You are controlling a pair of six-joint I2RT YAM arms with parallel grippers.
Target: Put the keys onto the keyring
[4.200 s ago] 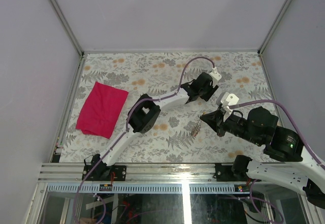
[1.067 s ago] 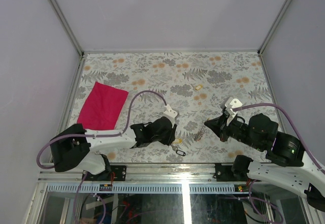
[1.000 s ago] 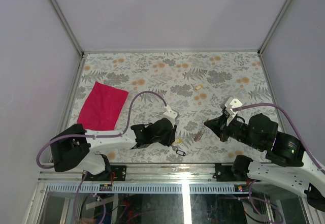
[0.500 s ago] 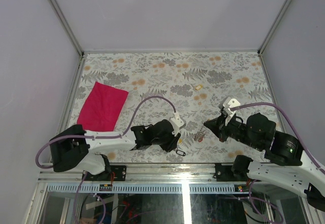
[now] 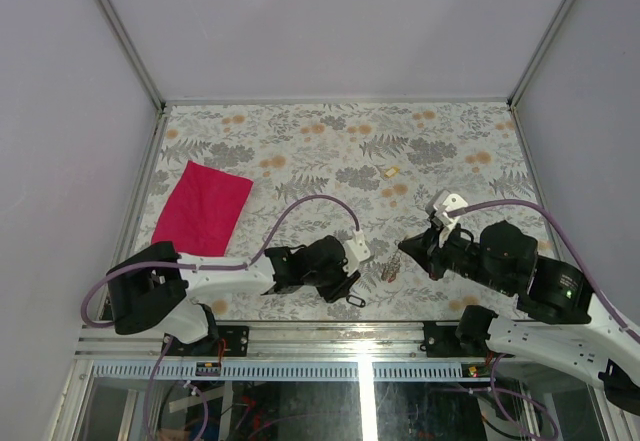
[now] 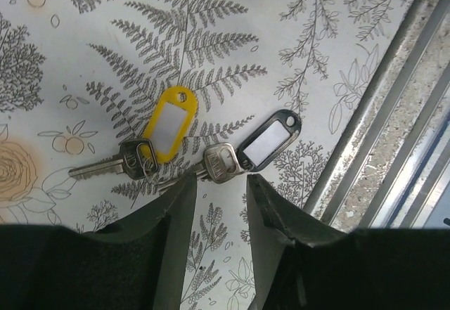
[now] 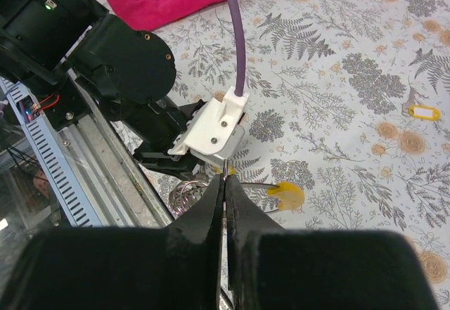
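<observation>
While the left fingers (image 6: 174, 215) hang slightly spread, two keys (image 6: 223, 162) (yellow and black tags) lie on the tabletop (image 6: 337, 15) just beyond their tips; the right fingers (image 7: 207, 215), pressed together, pinch the keyring (image 7: 184, 196).

No writing is legible; the keys (image 6: 218, 164) carry blank white tag labels.

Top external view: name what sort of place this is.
Probably a robot test cell: grey walls box in a floral-patterned table, with left arm and right arm bolted to a metal rail at its near edge.
</observation>
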